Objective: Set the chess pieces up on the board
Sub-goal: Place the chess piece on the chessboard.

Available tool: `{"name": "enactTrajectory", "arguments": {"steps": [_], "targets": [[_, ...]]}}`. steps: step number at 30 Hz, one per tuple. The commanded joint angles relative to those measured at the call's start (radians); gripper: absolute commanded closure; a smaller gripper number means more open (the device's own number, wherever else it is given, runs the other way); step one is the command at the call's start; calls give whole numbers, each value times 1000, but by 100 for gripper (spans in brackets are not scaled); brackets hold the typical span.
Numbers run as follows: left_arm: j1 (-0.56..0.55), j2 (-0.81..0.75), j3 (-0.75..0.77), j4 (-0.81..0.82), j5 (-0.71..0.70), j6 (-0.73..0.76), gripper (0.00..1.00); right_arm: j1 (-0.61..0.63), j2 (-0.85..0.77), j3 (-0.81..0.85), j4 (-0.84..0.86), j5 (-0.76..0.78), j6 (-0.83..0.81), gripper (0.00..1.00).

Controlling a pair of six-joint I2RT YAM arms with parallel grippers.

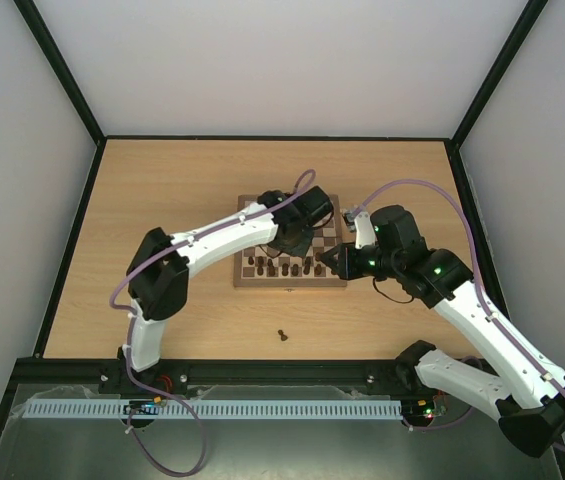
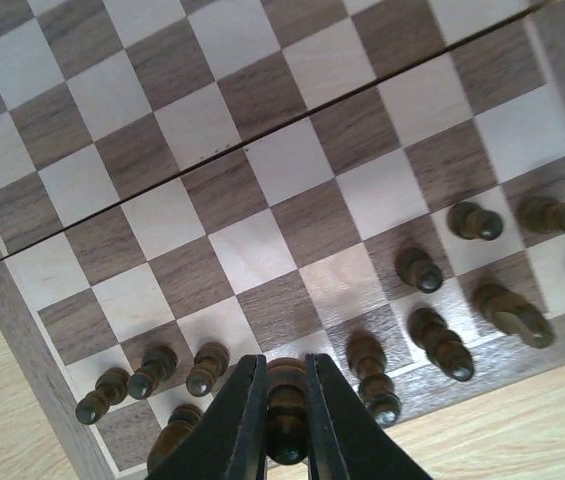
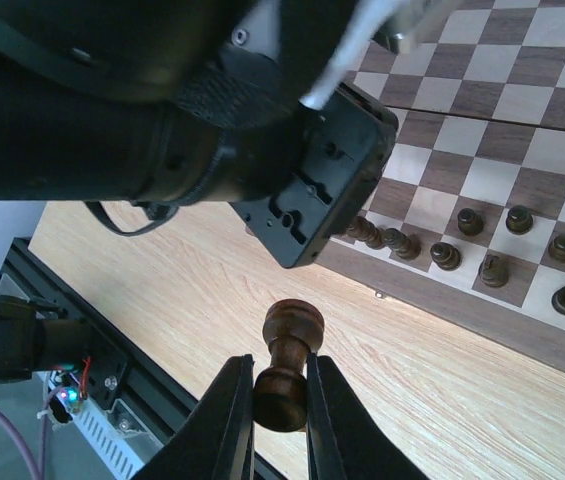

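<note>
**Left gripper [image 2: 285, 372] and right gripper [image 3: 280, 378] each pinch a dark man**

The square wooden chessboard [image 1: 292, 284], checkered dark brown and cream inside a brown frame, lies near the middle of the light wood desk [image 1: 162, 200]. Both arms reach in from the sides.

The left gripper hangs over the board's nearest rank. Its black fingers are drawn narrow around a slim dark-brown turned piece [image 2: 286, 405], which is upright between them. I cannot tell whether the base of the piece touches the square below it.

On both sides of it, other dark-brown wooden chessmen [image 2: 440, 342] stand in the two nearest rows. Three are in a line to its left, and more are to its right.

The right gripper is just off the board's near edge, above bare desk. Its fingers are squeezed onto the head of a dark-brown piece [image 3: 293, 325], which is held clear of the wood. In the right wrist view, the black wrist housing [image 3: 307, 190] of the left arm fills the upper left and hides part of the board.

One lone dark-brown piece [image 1: 282, 336] lies on its side on the desk, well apart from the board and towards the arm bases.
</note>
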Motion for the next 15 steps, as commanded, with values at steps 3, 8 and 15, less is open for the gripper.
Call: {"name": "enactTrajectory", "arguments": {"steps": [3, 8, 15], "targets": [[-20, 53, 65, -138, -72, 41, 97, -3, -14, 23, -39, 12, -18, 95], [-18, 74, 48, -123, -61, 44, 97, -3, -15, 22, -36, 4, -20, 95], [-7, 64, -12, -16, -6, 44, 97, -2, -11, 20, -32, -2, -23, 95]]}}
